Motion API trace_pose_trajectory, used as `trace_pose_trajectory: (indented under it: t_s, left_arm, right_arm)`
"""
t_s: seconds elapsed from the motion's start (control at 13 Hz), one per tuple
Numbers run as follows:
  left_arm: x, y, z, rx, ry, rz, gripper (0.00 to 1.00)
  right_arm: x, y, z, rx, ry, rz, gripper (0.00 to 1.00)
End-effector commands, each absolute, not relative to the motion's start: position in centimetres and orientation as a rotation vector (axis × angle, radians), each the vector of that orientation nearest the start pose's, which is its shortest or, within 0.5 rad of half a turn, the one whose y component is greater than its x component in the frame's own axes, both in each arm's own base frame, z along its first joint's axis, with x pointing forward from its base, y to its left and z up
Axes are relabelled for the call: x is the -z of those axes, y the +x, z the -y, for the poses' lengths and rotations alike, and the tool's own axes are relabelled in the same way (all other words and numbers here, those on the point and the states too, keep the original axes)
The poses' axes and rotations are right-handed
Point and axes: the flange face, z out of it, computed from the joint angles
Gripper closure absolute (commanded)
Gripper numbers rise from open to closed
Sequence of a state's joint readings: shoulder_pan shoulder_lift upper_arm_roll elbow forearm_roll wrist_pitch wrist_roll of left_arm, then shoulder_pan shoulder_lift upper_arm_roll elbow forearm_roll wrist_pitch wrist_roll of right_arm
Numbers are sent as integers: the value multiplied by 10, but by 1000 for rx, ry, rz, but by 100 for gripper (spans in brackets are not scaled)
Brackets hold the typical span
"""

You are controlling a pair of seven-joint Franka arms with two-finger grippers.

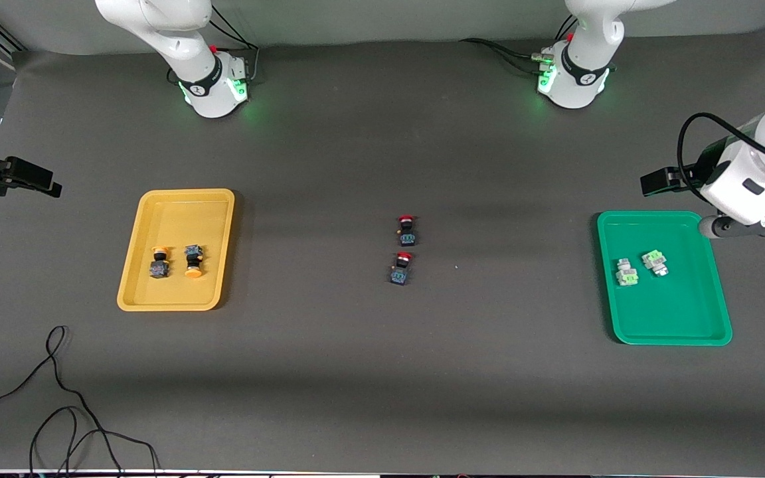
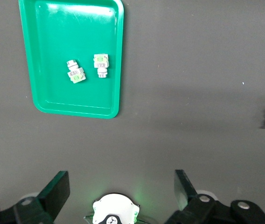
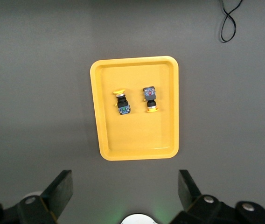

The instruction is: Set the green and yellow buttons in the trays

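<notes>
Left gripper (image 2: pixel 118 193) spread wide, empty, high above bench (image 1: pixel 369 372) beside green tray (image 1: pixel 688 332), right gripper (image 3: pixel 123 191) likewise parted above yellow tray (image 1: pixel 131 292), two green buttons (image 1: pixel 627 272) lying in green tray, two yellow buttons (image 1: pixel 159 261) in yellow tray, long axes roughly along tray length, caps pointing opposite ways, red buttons (image 1: pixel 407 229) mid-bench.

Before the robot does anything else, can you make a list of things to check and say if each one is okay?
1. Both yellow buttons lie in the yellow tray: ok.
2. Both green buttons lie in the green tray: ok.
3. The two red buttons lie on the table between the trays, in neither one: ok.
4. Left gripper open, holding nothing, up at the green tray's end: ok.
5. Right gripper open, holding nothing, up at the yellow tray's end: ok.
</notes>
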State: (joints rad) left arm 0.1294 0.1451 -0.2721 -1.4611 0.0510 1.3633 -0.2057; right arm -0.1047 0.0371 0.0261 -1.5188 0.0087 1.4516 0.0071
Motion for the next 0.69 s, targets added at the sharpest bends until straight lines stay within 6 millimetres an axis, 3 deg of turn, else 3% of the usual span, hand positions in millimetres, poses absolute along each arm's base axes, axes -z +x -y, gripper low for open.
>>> trace_pose_trajectory:
  t_s: [0.0,0.31,0.62]
  left_arm:
    - [-585,571,48,-278,-3064,-125,0]
    - [-587,582,45,-176,-3071,-183,0]
    - [-585,581,42,-188,-3070,-177,0]
  right_arm:
    - [-622,551,41,-150,-3142,-170,0]
    - [-622,550,43,-155,-3143,-173,0]
    - [-623,550,42,-153,-3143,-173,0]
